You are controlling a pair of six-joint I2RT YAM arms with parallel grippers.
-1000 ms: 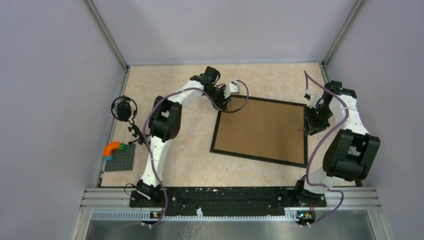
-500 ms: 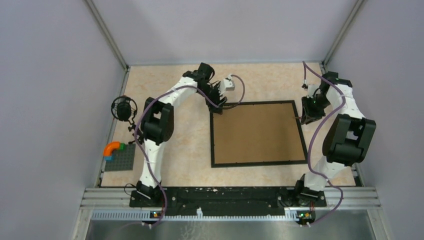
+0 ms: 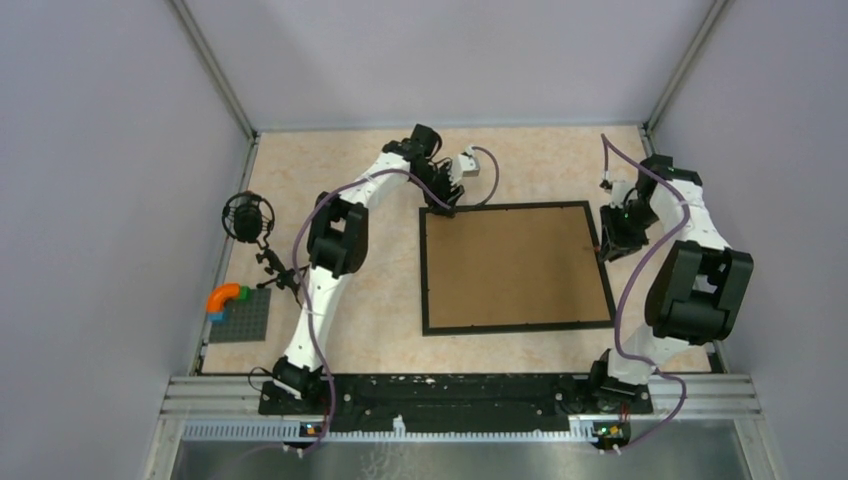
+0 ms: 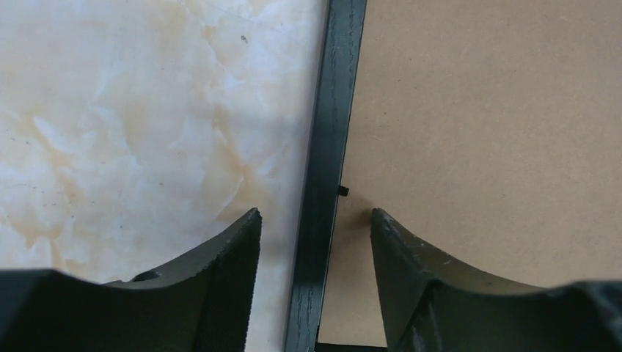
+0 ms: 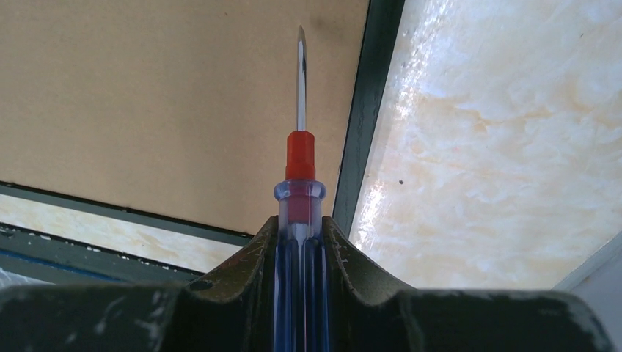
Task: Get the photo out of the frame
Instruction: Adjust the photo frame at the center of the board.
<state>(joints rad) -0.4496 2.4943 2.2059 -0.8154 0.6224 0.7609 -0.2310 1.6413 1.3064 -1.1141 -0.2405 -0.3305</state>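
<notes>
The frame [image 3: 423, 270] lies face down on the table, its brown board back [image 3: 515, 265] up. The photo is hidden. My left gripper [image 3: 443, 200] is open at the frame's far left corner. In the left wrist view its jaws [image 4: 315, 220] straddle the black frame edge [image 4: 328, 147], one finger over the table and one over the board [image 4: 477, 132], beside a small black tab [image 4: 342, 191]. My right gripper [image 3: 612, 238] is at the frame's right edge, shut [image 5: 300, 227] on a blue-handled screwdriver [image 5: 300, 154]. Its blade tip is over the board [image 5: 183, 95] near the black edge [image 5: 370, 110].
A grey baseplate [image 3: 240, 318] with an orange curved piece [image 3: 223, 295] lies at the left edge, behind it a round black object on a stand [image 3: 248, 216]. Grey walls enclose the table on three sides. A metal rail [image 3: 450, 395] runs along the near edge.
The frame has turned from tilted to square with the table. My left gripper stays at its far left corner. My right gripper has moved slightly further back along the right edge.
</notes>
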